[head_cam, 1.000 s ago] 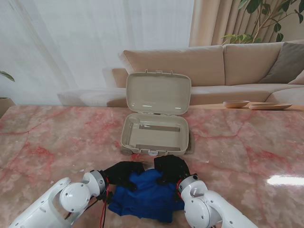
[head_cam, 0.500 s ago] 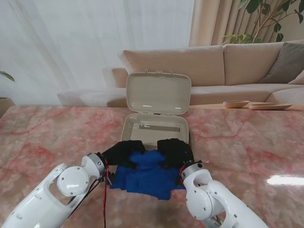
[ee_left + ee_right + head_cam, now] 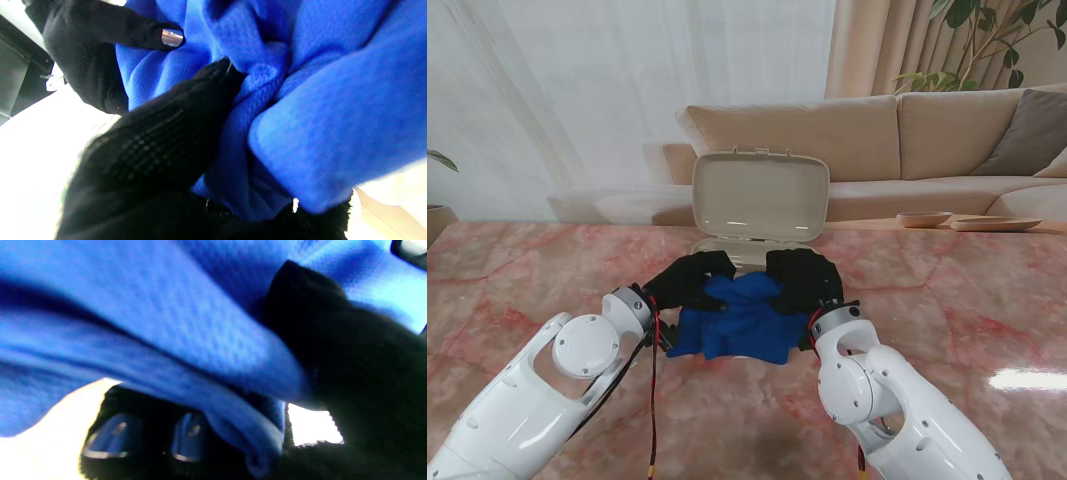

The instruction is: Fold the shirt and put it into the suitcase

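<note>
The blue shirt (image 3: 739,318) is bunched into a bundle and held up between both hands, over the near part of the open beige suitcase (image 3: 757,197). My left hand (image 3: 686,281), in a black glove, is shut on the shirt's left side. On the shirt's right side my right hand (image 3: 804,281) is shut as well. The suitcase lid stands upright; the shirt and hands hide most of the tray. Blue fabric (image 3: 300,110) fills the left wrist view, pinched by black fingers (image 3: 156,133). In the right wrist view the cloth (image 3: 150,330) drapes over gloved fingertips (image 3: 190,436).
The pink marble table (image 3: 517,300) spreads to both sides. A beige sofa (image 3: 907,135) stands behind the table, with a wooden bowl (image 3: 924,218) and a flat dish (image 3: 994,224) at the far right edge. A plant (image 3: 997,40) is at the back right.
Both hands have carried the shirt away from me, from the table's near edge up to and over the suitcase tray. The bundle is now lifted higher and covers the tray.
</note>
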